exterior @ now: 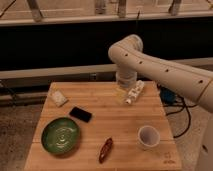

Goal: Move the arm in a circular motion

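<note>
The arm [165,67] is a thick cream-white tube with small dark dots. It reaches in from the right edge to a bulbous joint [126,50], then bends down toward the wooden table [120,125]. Its gripper [134,93], a pale yellowish tip, hangs almost straight down over the table's far right part, close to the back edge. It holds nothing that I can see.
On the table lie a green bowl [61,135] at the front left, a black phone [80,114], a pale packet [58,98] at the back left, a reddish-brown item [105,150] at the front and a white cup [148,136] at the front right. Cables and a blue object [167,95] sit off the right edge.
</note>
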Robot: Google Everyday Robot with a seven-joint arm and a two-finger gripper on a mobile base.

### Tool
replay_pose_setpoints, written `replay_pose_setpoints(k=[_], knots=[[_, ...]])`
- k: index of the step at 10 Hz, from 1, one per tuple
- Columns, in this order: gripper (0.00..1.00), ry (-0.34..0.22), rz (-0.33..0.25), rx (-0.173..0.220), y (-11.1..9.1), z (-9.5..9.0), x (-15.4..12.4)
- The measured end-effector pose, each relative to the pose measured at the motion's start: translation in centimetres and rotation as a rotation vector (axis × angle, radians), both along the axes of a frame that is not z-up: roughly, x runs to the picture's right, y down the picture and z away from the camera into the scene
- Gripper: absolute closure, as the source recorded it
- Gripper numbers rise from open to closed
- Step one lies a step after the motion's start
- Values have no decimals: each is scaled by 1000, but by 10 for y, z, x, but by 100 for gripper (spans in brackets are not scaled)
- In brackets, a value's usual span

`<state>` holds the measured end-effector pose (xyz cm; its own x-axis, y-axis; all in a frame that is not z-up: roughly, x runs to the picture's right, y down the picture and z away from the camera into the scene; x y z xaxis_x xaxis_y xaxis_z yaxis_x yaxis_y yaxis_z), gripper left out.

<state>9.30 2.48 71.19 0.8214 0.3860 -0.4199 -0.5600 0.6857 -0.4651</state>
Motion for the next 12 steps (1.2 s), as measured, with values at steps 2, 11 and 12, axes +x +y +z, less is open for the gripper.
replay_pose_setpoints(k=[2,11,12], knots=[[20,-48,-30,12,-4,5,-32],[20,-269,-186,5,47,-61,-83],[20,-265,-177,5,50,-68,-71]])
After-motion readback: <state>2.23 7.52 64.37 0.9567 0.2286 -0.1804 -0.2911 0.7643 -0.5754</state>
